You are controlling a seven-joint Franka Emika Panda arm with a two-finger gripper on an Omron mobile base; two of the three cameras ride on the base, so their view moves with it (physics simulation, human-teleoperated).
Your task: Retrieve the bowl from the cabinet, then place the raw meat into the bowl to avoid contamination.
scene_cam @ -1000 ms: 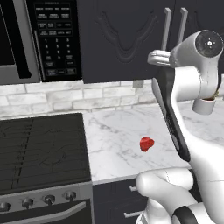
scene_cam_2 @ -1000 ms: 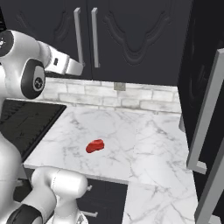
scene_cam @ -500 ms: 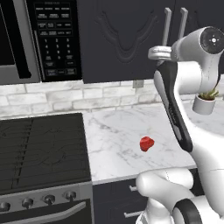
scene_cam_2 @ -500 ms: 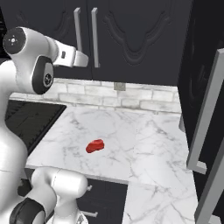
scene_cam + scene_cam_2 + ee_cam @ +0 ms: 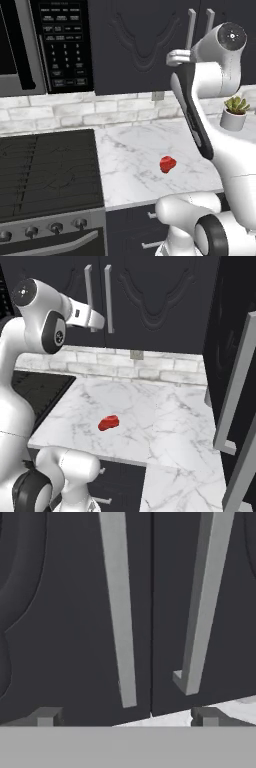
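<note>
Left base view: saw raw meat point(image 5: 168, 164) on marble table point(image 5: 135, 150), below closed cabinet point(image 5: 140, 45). Right base view: found end effector point(image 5: 95, 321) raised against cabinet handles point(image 5: 107, 298). Hand view: showed fingertips point(image 5: 47, 716) spread wide, empty, facing both handles.

Hand view: gripper point(image 5: 125, 717) faces the closed cabinet point(image 5: 65, 612) doors head-on, jaws spread wide, fingertips point(image 5: 47, 716) at 7 and 5 o'clock. Door seam point(image 5: 151, 612) runs 12 to 6, just right of center, with one silver bar handle point(image 5: 120, 607) left of it and the other handle point(image 5: 202, 602) right of it. A sliver of white marble counter point(image 5: 235, 707) shows at 4 o'clock, below the door edge.
</note>
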